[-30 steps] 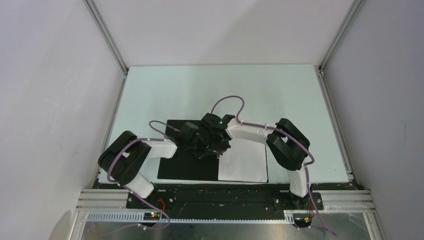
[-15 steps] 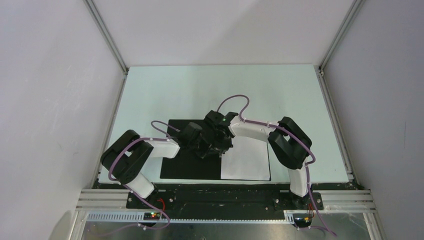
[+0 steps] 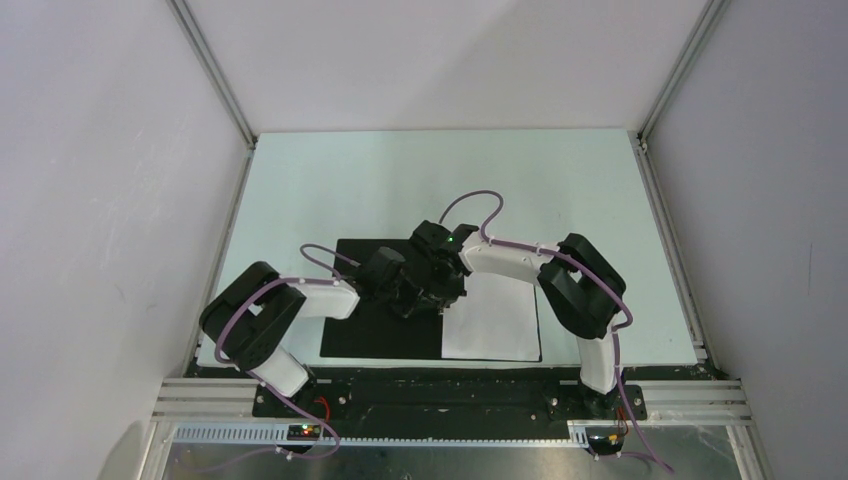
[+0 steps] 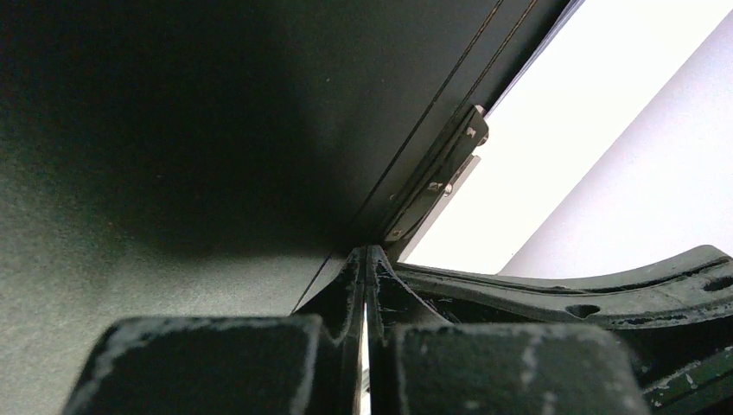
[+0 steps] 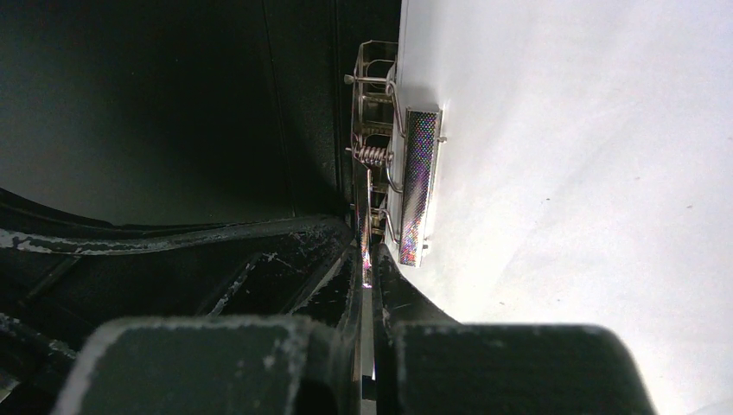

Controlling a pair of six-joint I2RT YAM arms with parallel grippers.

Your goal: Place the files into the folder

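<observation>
The folder [image 3: 370, 335] lies open on the table, black inside up. The white files [image 3: 495, 325] lie flat on its right half. The metal spine clip [image 5: 406, 164] presses on the files' left edge. Both grippers meet over the spine. My left gripper [image 3: 408, 300] is shut, its tips [image 4: 366, 252] pressed on the black spine just below the clip [image 4: 436, 173]. My right gripper [image 3: 440, 297] is shut too, its tips [image 5: 367, 259] at the near end of the clip. In the top view the arms hide the clip.
The pale green table [image 3: 400, 180] stretches beyond the folder to the back and both sides. Grey walls with aluminium posts close it in. A metal rail [image 3: 450, 395] with the arm bases runs along the near edge.
The folder with the files has slid a little to the right, and both wrists shifted right with it. Both grippers stay shut.
</observation>
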